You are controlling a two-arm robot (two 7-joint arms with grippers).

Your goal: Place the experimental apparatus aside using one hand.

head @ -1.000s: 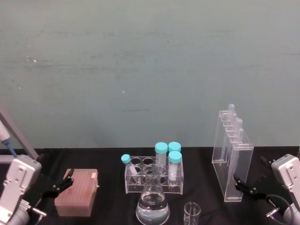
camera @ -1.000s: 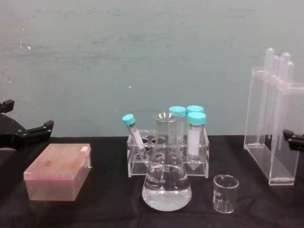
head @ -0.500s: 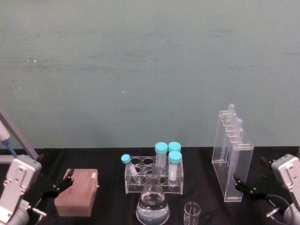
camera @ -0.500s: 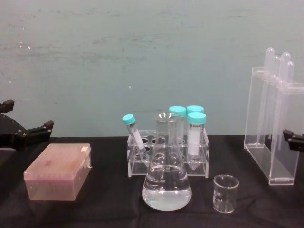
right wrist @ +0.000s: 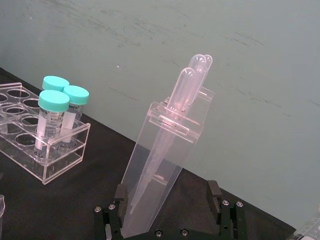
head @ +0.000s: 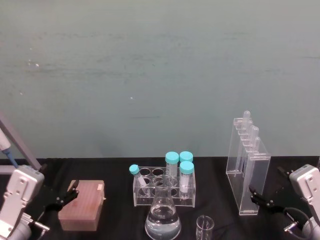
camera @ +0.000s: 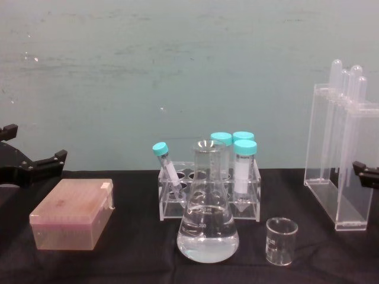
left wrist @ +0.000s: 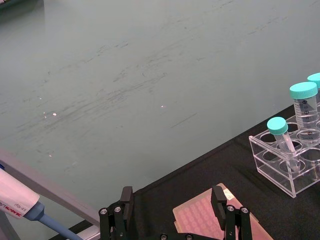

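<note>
The right gripper [right wrist: 167, 191] is hanging wide open at the lower right of the head view, holding nothing; its fingers are flanking the near end of the stand [head: 247, 170], and contact cannot be told; the stand is standing upright, its long axis running up the frame, its tubes [right wrist: 187, 85] pointing bulb-up; the flask [camera: 207, 219] and beaker [camera: 279, 239] are sitting at bottom centre; bare cloth [camera: 314, 236] is lying between beaker and stand; the left gripper [left wrist: 172, 195] is idling open at lower left, near the box [camera: 71, 216].

Black left hand [left wrist: 172, 200], black right hand [right wrist: 167, 192], silver screws [left wrist: 103, 211], pale-grey wrist housings [head: 20, 192]
</note>
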